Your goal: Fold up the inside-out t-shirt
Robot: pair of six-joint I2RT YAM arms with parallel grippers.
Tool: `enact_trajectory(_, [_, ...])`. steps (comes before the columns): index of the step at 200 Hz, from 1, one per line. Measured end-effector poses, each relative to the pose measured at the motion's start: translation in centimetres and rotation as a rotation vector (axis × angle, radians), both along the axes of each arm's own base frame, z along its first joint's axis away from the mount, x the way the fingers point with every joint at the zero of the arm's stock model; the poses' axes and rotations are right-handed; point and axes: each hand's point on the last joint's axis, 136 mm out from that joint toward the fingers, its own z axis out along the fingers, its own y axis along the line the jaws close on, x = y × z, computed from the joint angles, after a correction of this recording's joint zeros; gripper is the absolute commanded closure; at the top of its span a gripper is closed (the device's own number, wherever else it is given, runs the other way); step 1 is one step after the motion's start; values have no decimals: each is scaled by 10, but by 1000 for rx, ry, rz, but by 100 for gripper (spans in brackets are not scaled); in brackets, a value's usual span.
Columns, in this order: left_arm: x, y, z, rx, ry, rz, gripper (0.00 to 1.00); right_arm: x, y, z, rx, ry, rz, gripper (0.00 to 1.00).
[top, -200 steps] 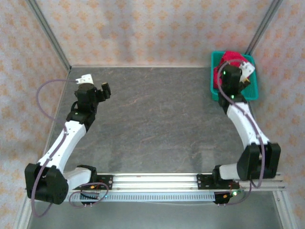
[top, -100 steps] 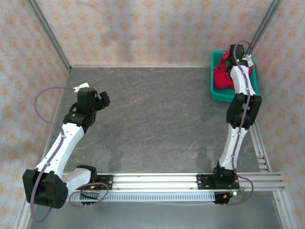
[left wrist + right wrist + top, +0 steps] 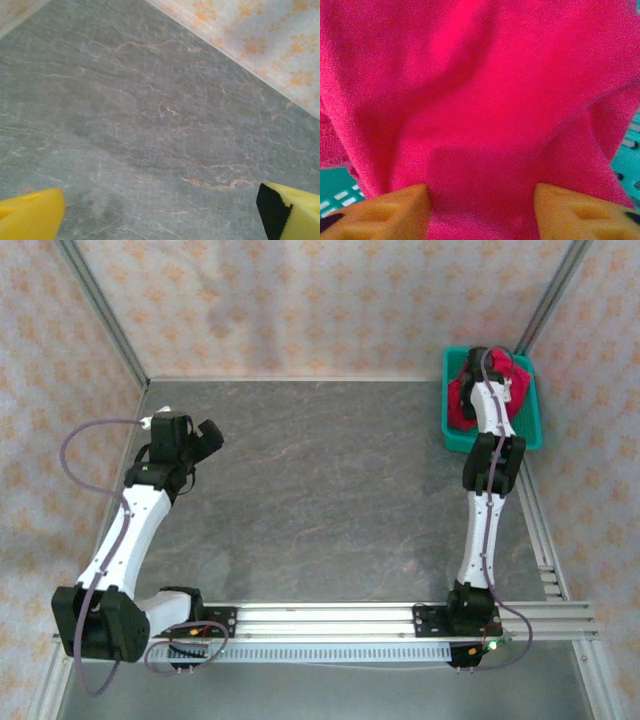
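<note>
The inside-out t-shirt (image 3: 461, 406) is a bright red bundle lying in the teal mesh basket (image 3: 531, 426) at the table's far right corner. My right arm is stretched out to the basket, with the right gripper (image 3: 479, 367) down on the cloth. In the right wrist view the red t-shirt (image 3: 485, 95) is up close and the right gripper (image 3: 482, 210) has its yellow fingers (image 3: 395, 210) pressed into it, half closed, with a fold of cloth in the gap. My left gripper (image 3: 212, 433) hangs wide open over bare table at the left; between the tips of the left gripper (image 3: 160, 212) is nothing but table.
The grey stone-patterned table (image 3: 330, 490) stretches between the two arms. Patterned walls and metal corner posts (image 3: 100, 315) close in the back and sides. The basket's teal mesh (image 3: 335, 197) shows at the lower corners of the right wrist view.
The right arm has reached farther into the basket and its jaws have been narrowing around the red cloth. The left arm has swung slightly left and back, still open.
</note>
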Motion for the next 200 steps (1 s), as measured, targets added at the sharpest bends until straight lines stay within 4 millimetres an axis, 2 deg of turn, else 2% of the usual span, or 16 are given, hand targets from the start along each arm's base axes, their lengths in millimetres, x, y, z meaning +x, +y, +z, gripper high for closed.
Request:
enact_trajectory(23, [6, -8, 2, -35, 19, -35, 0, 2, -1, 3, -10, -9, 2, 100])
enact_trajectory(51, [3, -10, 2, -54, 38, -45, 0, 4, -2, 8, -19, -19, 8, 100])
enact_trajectory(88, [-1, -8, 4, -57, 49, -35, 0, 10, -2, 25, -53, -41, 53, 100])
enact_trajectory(102, [-3, -9, 6, -64, 43, -38, 1, 8, -2, 39, -83, -45, 78, 100])
enact_trajectory(115, [-4, -11, 10, -78, 31, -42, 2, 7, 1, 61, -117, -59, 109, 100])
enact_trajectory(135, [-8, -14, 19, -103, 3, -47, 2, 2, 11, 123, -192, -128, 162, 100])
enact_trajectory(157, [-17, -20, 36, -135, -51, -62, 2, -14, 36, 215, -287, -250, 231, 100])
enact_trajectory(178, [-29, -23, 55, -156, -116, -71, 2, -44, 66, 309, -362, -401, 290, 100])
enact_trajectory(200, [-43, -26, 77, -173, -190, -86, 2, -82, 95, 390, -414, -560, 343, 100])
